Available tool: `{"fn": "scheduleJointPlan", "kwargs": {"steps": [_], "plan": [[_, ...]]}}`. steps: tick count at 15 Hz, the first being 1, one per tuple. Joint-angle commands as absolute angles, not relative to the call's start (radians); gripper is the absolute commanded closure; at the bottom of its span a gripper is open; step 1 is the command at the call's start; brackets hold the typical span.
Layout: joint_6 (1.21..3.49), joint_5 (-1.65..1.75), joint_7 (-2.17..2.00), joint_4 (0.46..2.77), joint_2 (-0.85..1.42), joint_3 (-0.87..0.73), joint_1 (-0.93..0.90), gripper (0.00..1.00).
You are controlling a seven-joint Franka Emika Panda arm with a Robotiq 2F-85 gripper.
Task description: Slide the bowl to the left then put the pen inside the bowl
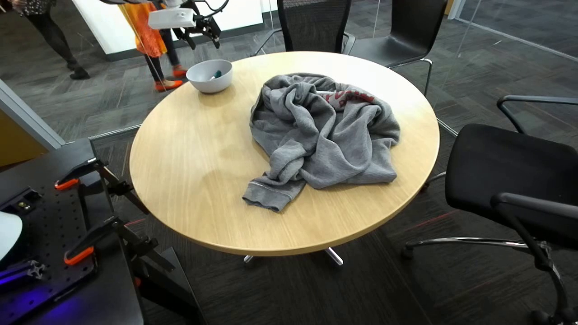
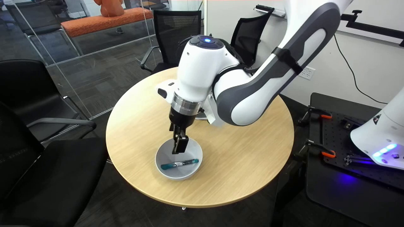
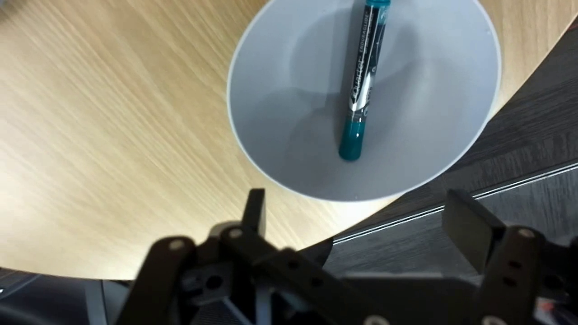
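Observation:
The light grey bowl stands upright near the table's edge in both exterior views. It also fills the upper middle of the wrist view. The dark pen with teal-green ends lies inside the bowl, on its bottom. The pen also shows in both exterior views. My gripper is open, with its fingers wide apart and nothing between them. In an exterior view the gripper hangs above the bowl, apart from it. It also shows over the bowl's rim.
A heaped grey sweatshirt lies on the round wooden table; my arm hides most of it in an exterior view. The bowl is close to the table edge. Black chairs stand around. A black stand with clamps is beside the table.

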State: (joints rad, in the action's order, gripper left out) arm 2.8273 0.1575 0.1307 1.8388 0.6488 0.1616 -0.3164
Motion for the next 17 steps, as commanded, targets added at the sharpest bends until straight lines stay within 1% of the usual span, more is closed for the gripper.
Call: {"fn": "scheduleJointPlan", "kwargs": {"steps": [1,5,9,10,12,17], "plan": [[2.964,0.170,0.086,2.046,0.512,0.143,-0.309,0.00],[3.153,0.162,0.037,2.234,0.416,0.096,-0.322,0.00],[3.263,0.148,0.021,2.343,0.367,0.050,-0.343,0.00],[3.220,0.156,0.050,2.267,0.427,0.078,-0.320,0.00],[3.243,0.155,0.049,2.303,0.407,0.067,-0.323,0.00],[3.245,0.154,0.049,2.313,0.398,0.066,-0.325,0.00]]}}
